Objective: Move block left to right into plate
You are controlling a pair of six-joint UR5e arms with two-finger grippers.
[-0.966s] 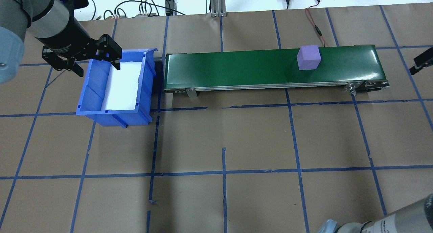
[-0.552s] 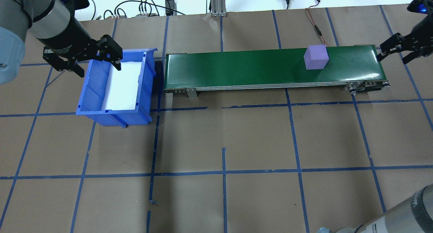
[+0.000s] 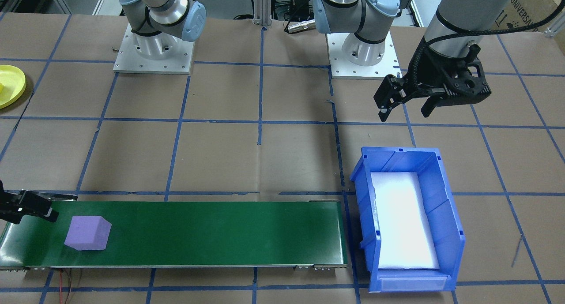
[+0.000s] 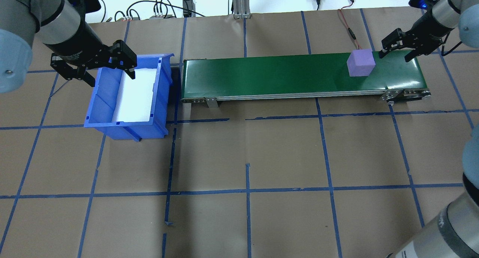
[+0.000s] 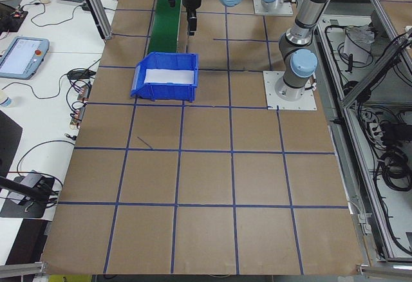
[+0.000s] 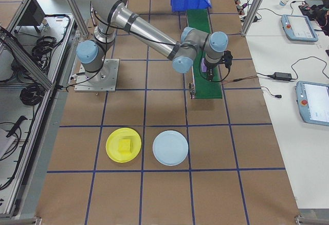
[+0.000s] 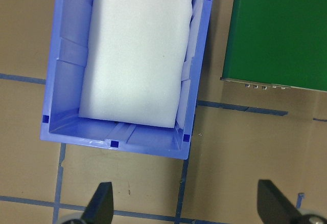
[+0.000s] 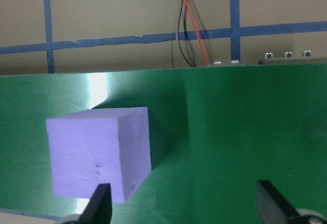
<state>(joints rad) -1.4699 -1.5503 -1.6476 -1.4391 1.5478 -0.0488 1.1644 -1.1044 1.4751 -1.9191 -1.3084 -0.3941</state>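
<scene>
A purple block [image 4: 360, 63] rides on the green conveyor belt [image 4: 262, 74] close to its right end. My right gripper [image 4: 394, 56] hangs open just right of the block, over the belt's far edge. In the right wrist view the block [image 8: 97, 157] sits by the left finger, with the gripper [image 8: 185, 206] mostly over bare belt. The yellow plate [image 6: 114, 153] lies on the table beyond the belt's end and holds a small yellow block [image 6: 125, 145]; its edge also shows as the plate [image 3: 9, 85]. My left gripper [image 4: 109, 76] stands open and empty above the blue bin's far left corner.
The blue bin [image 4: 101, 100] with a white foam liner stands at the belt's left end. A pale blue plate [image 6: 170, 147] lies beside the yellow one. A red and black cable [image 4: 350, 29] runs behind the belt. Brown paper with blue tape lines covers the table.
The block has travelled right along the belt. My right gripper has swung in from the right edge to just beside it. The left gripper has barely moved.
</scene>
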